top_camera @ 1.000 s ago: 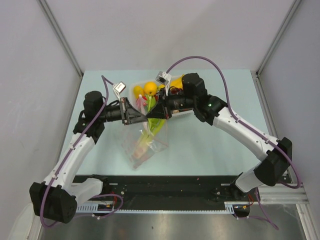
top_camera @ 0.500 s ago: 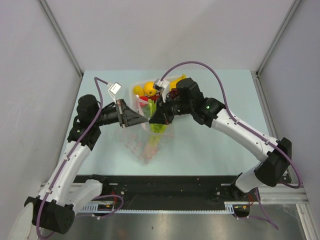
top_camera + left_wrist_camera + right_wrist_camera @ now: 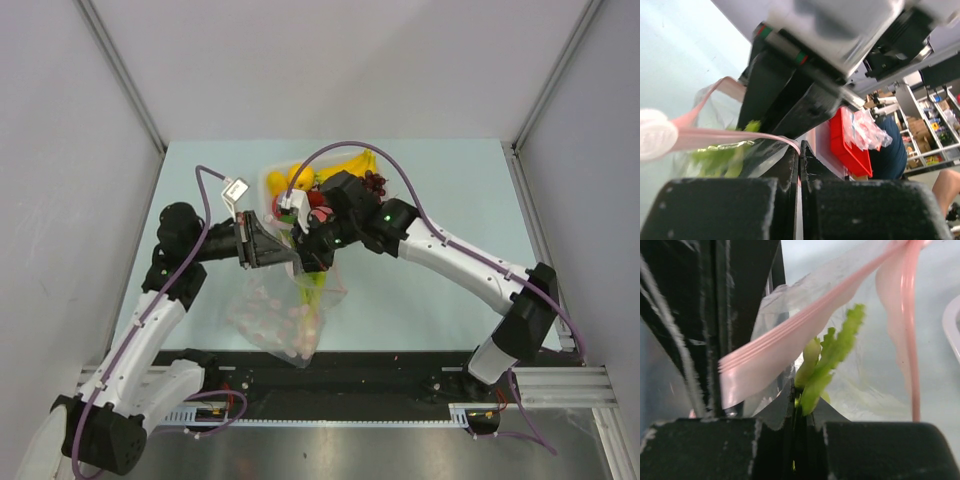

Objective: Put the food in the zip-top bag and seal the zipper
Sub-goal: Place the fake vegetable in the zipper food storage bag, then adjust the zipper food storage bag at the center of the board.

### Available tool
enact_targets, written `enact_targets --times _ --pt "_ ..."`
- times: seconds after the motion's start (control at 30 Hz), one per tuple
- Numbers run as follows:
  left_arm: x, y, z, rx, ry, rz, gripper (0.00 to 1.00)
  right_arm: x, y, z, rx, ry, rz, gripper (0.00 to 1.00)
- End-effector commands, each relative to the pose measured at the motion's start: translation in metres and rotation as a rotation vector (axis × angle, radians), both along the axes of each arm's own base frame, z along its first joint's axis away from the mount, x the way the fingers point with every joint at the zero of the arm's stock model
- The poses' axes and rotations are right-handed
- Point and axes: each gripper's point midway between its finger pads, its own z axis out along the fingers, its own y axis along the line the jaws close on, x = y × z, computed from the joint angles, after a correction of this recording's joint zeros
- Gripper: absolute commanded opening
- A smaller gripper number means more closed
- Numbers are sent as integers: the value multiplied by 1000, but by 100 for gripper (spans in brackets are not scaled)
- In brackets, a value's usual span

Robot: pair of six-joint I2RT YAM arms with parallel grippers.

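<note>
The clear zip-top bag hangs from my left gripper, which is shut on its pink zipper at the jaw tips. My right gripper is shut on the green-white leafy stalk and meets the left gripper at the bag's mouth. The stalk's green part shows through the plastic. The zipper stands parted around the stalk. More food lies behind in the white basket: an orange, a lemon, bananas and purple grapes.
The basket sits at the table's far middle, partly hidden by my right arm. Grey walls close both sides. A black rail runs along the near edge. The basket's rim shows at the right of the right wrist view.
Both grippers have shifted toward the near side, still together. The bag has swung nearer and spread out below them. The stalk stays in the right gripper.
</note>
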Motion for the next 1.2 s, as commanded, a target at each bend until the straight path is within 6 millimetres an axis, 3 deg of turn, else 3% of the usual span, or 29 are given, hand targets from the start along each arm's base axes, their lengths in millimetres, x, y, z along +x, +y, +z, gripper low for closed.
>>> enact_targets --times 0.0,0.07,0.1,0.23,0.27,0.33,0.47,0.6,0.67,0.7,0.77,0.93,1.0,1.03,1.17 --pt "-2 2 18 -33 -161 17 0 -29 3 9 0 -66 174 0" --pt "-3 2 13 -20 -162 17 0 -32 4 15 -8 -112 198 7" --pt "-2 3 11 -13 -158 17 0 -33 4 19 -7 -140 208 19" --pt "-3 3 5 -6 -162 21 0 -41 1 34 -32 -312 277 49" --pt "-3 4 6 -7 -174 26 0 -53 -4 31 -66 -339 308 62" --pt "-3 4 4 -6 -191 25 0 -63 -13 24 -104 -398 378 71" --pt "-4 4 1 8 -202 18 0 -76 -23 42 -53 -459 411 88" --pt "-5 5 -3 24 -228 11 0 -88 -34 77 55 -525 423 91" --pt "-6 5 -4 28 -241 10 0 -87 -37 82 79 -535 392 98" --pt "-6 5 -4 29 -238 9 0 -81 -41 95 116 -564 354 98" --pt "-5 5 -4 29 -237 8 0 -73 -46 98 120 -545 291 98" --pt "-4 5 -2 27 -246 13 0 -21 -66 119 174 -423 51 92" --pt "-6 5 -1 25 -250 8 0 -5 -71 111 171 -346 -40 91" --pt "-5 5 0 25 -250 9 0 12 -79 103 155 -321 -98 88" --pt "-6 5 1 24 -249 3 0 42 -87 64 75 -195 -198 77"
